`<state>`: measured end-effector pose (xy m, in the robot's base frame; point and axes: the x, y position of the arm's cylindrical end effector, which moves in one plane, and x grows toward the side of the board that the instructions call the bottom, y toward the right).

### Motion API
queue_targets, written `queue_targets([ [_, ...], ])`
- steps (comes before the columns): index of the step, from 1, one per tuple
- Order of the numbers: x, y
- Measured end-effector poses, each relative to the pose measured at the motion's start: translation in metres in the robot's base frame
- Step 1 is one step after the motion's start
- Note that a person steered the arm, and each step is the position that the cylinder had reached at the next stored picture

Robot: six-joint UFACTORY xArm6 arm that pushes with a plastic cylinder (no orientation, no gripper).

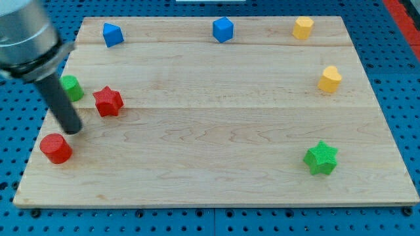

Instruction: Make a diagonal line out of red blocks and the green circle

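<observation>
Red star [108, 101], red cylinder [56, 148] and green circle [71, 87] cluster at the view's left. My tip [74, 129] sits between cylinder and star, just below the circle, apparently touching none; no gripper fitted, just a bare rod. Risk: star and circle are close together, so a push on one may knock the other off line; the cylinder near the board's left edge could slide off. Pale wooden board [216, 151] on blue pegboard [10, 170]; blue, yellow blocks and green star [321, 158] well apart
</observation>
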<state>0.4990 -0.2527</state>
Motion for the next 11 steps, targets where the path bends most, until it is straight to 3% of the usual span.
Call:
queue_targets([
  [1,0.010,-0.051],
  [2,0.014,-0.021],
  [3,0.028,0.068],
  [5,0.049,-0.031],
  [7,0.069,0.133],
  [9,0.120,0.170],
  [10,0.105,0.228],
  [11,0.095,0.197],
])
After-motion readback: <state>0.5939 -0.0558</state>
